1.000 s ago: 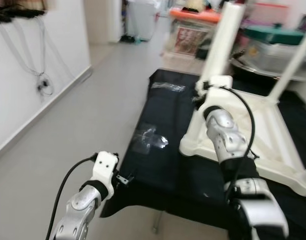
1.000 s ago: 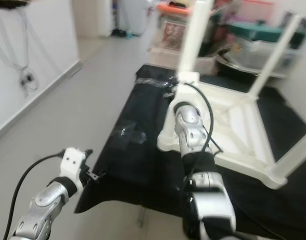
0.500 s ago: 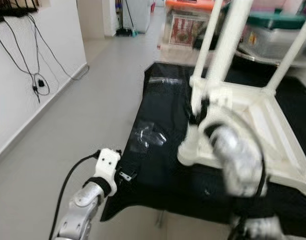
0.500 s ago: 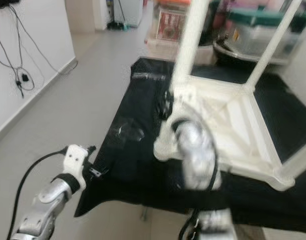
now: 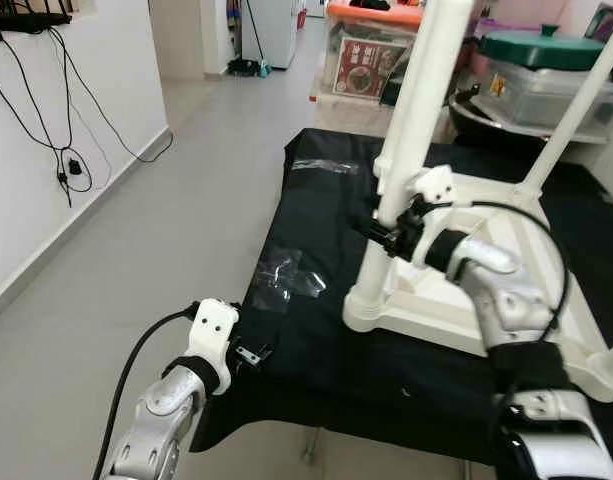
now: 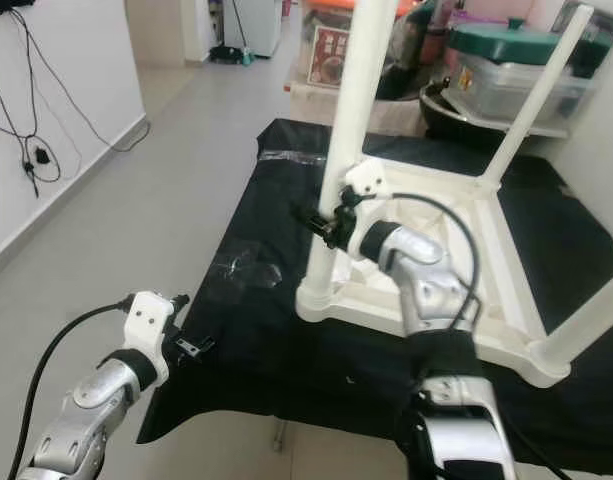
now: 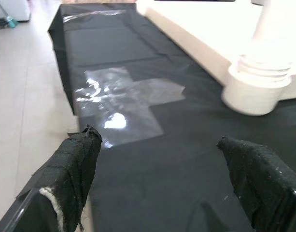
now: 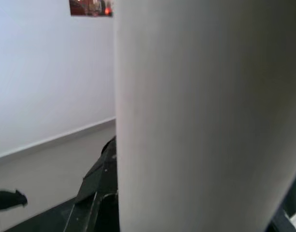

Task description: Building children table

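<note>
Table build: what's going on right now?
A white table lies upside down on a black cloth, legs pointing up. The right gripper is at the near-left leg, just above its socket. The left gripper hovers open at the cloth's near edge, by clear plastic wrap, holding nothing.

My upturned plastic children's table is plain white, legs and all, on a matte black cloth-covered bench with a clear glossy plastic wrapper. My arms are silver; my left gripper has black fingers. The tiled floor is pale grey
</note>
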Tool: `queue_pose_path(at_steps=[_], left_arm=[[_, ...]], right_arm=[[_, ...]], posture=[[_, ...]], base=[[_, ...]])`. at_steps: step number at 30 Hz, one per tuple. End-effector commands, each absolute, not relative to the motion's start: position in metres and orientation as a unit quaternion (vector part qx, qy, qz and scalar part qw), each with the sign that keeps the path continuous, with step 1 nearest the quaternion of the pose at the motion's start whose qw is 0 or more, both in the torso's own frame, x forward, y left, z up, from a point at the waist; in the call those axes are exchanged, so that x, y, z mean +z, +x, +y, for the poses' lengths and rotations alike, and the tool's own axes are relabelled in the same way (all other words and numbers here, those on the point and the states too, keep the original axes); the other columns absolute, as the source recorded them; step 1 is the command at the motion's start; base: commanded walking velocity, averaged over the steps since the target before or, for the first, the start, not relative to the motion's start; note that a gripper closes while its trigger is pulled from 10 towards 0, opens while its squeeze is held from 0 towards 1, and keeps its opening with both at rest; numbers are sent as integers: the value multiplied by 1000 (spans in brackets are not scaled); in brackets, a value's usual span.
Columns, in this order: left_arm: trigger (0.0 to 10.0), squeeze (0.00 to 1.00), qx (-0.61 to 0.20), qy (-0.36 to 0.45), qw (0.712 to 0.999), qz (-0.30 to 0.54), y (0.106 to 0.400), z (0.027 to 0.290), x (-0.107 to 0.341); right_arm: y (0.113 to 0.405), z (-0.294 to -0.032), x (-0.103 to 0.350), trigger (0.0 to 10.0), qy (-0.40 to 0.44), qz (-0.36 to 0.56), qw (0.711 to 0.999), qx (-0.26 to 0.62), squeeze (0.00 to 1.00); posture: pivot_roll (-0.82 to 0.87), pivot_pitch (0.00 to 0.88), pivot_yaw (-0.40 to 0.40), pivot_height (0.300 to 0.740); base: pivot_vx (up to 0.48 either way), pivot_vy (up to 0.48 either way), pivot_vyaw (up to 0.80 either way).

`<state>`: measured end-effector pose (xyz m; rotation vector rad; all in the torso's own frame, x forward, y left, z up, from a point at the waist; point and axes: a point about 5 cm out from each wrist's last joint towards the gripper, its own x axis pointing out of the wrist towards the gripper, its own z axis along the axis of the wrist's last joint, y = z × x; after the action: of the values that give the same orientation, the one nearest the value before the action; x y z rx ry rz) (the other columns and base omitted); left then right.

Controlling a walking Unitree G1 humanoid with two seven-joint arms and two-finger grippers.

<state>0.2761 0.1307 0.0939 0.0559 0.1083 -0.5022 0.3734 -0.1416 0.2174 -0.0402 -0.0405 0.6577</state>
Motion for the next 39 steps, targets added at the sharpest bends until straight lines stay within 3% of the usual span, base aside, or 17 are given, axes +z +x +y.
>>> queue_pose_path(at_steps=[1, 3, 7, 10, 11, 12, 14, 15, 17, 18, 20, 21, 27, 34, 35, 37, 39], left_arm=[[10000, 0, -249, 23, 966, 59, 274, 131, 91], [10000, 0, -248, 23, 967, 60, 273, 132, 91], [10000, 0, -251, 23, 966, 62, 271, 131, 89], [10000, 0, -253, 23, 965, 63, 272, 130, 89], [10000, 0, -255, 22, 965, 63, 272, 129, 89], [10000, 0, -258, 22, 964, 63, 273, 128, 89], [10000, 0, -260, 21, 963, 63, 274, 126, 89], [10000, 0, -261, 19, 963, 62, 275, 125, 90], [10000, 0, -261, 19, 963, 62, 275, 125, 90], [10000, 0, -262, 18, 963, 61, 275, 125, 90], [10000, 0, -261, 17, 963, 62, 274, 126, 90], [10000, 0, -260, 16, 963, 63, 274, 128, 89], [10000, 0, -261, 11, 963, 64, 275, 126, 88], [10000, 0, -263, 12, 963, 61, 277, 125, 90], [10000, 0, -260, 10, 964, 59, 277, 125, 91], [10000, 0, -258, 10, 964, 57, 277, 125, 92], [10000, 0, -256, 11, 965, 58, 275, 127, 92]], right_arm=[[386, -150, 187, 0, -24, 65, 985, 160, 0], [387, -181, 170, 0, -21, 121, 990, -63, 0], [363, -208, 155, 0, -6, 137, 969, -205, 0], [359, -209, 154, 0, -4, 132, 968, -214, 0], [352, -199, 153, 3569, -1, 128, 970, -209, 0], [346, -184, 153, 10000, 4, 128, 975, -182, 0], [342, -164, 154, 10000, 10, 121, 984, -127, 0], [338, -144, 159, 10000, 25, 96, 993, -55, 216], [338, -144, 159, 10000, 25, 96, 993, -55, 216], [340, -145, 166, 10000, 17, 76, 997, -24, 1000], [343, -151, 175, 10000, 10, 64, 998, 2, 1000], [353, -163, 189, 10000, -3, 44, 997, 57, 0], [367, -190, 224, 10000, -36, -5, 975, 221, 0], [368, -178, 234, 10000, -55, -33, 939, 339, 0], [372, -167, 230, 0, -37, -28, 938, 345, 0], [381, -161, 224, 0, -24, -9, 952, 305, 0], [394, -166, 212, 0, -16, 36, 984, 175, 0]], posture=[[52, 0, -119, 740], [52, 0, -118, 740], [33, 0, -106, 740], [33, 0, -106, 740], [18, 0, -97, 740], [16, 0, -96, 740], [18, 0, -95, 740], [10, 0, -90, 740], [10, 0, -90, 740], [11, 0, -91, 740], [5, 0, -93, 740], [1, 0, -88, 740], [15, 0, -92, 740], [12, 0, -94, 740], [36, 0, -108, 740], [49, 0, -110, 740], [49, 0, -110, 740]], base=[[0, 0, 0], [0, 0, 0], [0, 0, 0], [0, 0, 0], [0, 0, 0], [0, 0, 0], [0, 0, 0], [0, 0, 0], [0, 0, 0], [0, 0, 0], [0, 0, 0], [0, 0, 0], [0, 0, 0], [0, 0, 0], [0, 0, 0], [0, 0, 0], [0, 0, 0]])
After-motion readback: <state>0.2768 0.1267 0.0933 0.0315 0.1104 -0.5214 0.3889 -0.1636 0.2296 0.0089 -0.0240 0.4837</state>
